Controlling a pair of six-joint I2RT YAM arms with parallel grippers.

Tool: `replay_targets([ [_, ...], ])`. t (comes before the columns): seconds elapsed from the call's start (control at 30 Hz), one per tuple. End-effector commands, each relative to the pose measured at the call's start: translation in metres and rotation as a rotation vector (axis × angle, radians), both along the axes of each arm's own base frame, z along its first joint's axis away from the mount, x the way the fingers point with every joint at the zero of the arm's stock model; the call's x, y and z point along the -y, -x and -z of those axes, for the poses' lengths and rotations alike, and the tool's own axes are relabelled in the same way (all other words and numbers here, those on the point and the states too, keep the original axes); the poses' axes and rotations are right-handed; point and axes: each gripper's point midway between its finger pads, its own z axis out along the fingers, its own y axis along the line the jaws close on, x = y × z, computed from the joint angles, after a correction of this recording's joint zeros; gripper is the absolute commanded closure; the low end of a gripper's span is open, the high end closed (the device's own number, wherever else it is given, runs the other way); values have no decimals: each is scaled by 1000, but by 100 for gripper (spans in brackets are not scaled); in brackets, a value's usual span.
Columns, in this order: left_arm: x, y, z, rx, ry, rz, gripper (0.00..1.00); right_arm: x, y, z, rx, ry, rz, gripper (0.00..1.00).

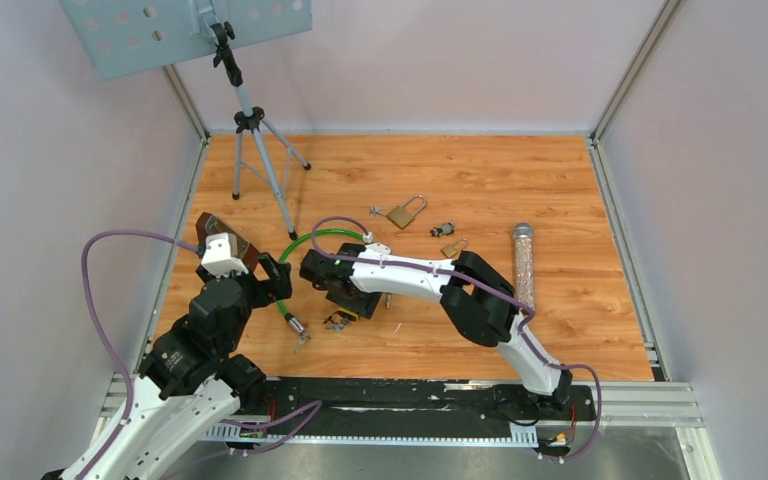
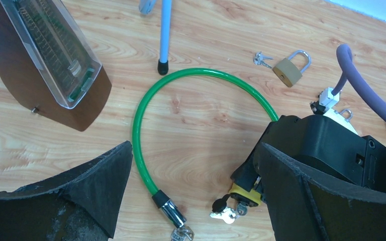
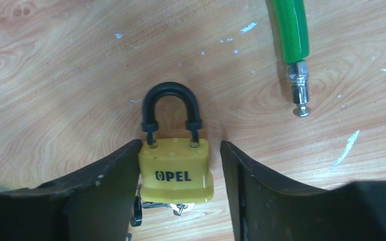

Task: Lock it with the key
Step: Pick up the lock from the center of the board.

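Observation:
A yellow padlock [image 3: 176, 170] marked OPEL, with a black shackle [image 3: 171, 98], lies on the wooden floor. Both shackle legs enter the body. A bunch of keys [image 2: 226, 215] with one black-headed key [image 2: 220, 204] sits at its keyhole end. My right gripper [image 3: 180, 148] is open and straddles the padlock body; its left finger [image 3: 105, 186] is close against the body and its right finger [image 3: 261, 186] stands apart. In the top view the right gripper [image 1: 345, 305] is low over the padlock. My left gripper [image 2: 196, 148] is open and empty, above the floor just left of it.
A green cable lock [image 2: 140, 115] curves between the two grippers, its metal end [image 2: 173, 213] with keys near the left gripper. A metronome [image 2: 55, 55] stands at the left. A tripod [image 1: 255, 140], a brass padlock [image 1: 405, 213], small locks [image 1: 442, 229] and a glittery microphone [image 1: 524, 262] lie further back.

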Motion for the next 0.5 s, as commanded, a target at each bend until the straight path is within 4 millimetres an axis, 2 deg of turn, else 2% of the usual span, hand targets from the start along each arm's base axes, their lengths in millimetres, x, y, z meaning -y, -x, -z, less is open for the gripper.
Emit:
replay_targets([
  [0.0,0,-1,-1,6,26,-11,0,-5,-8,-9,52,-32,-35,44],
  [0.1,2,0,1,0,24,-2,0,-4,-9,-12,70,-48,-32,58],
  [0.17,6,1,1,-7,22,25,0,-3,-11,-21,93,-69,-28,64],
  [0.23,11,3,3,-21,29,55,0,-1,-16,-36,128,-99,-12,64],
  [0.37,26,7,5,-40,67,129,0,0,-32,-80,203,-236,27,63],
  [0.43,39,9,2,-27,93,195,0,1,-40,-103,229,-327,52,62],
  [0.47,46,8,-6,8,108,231,0,3,-45,-114,246,-367,64,62],
])
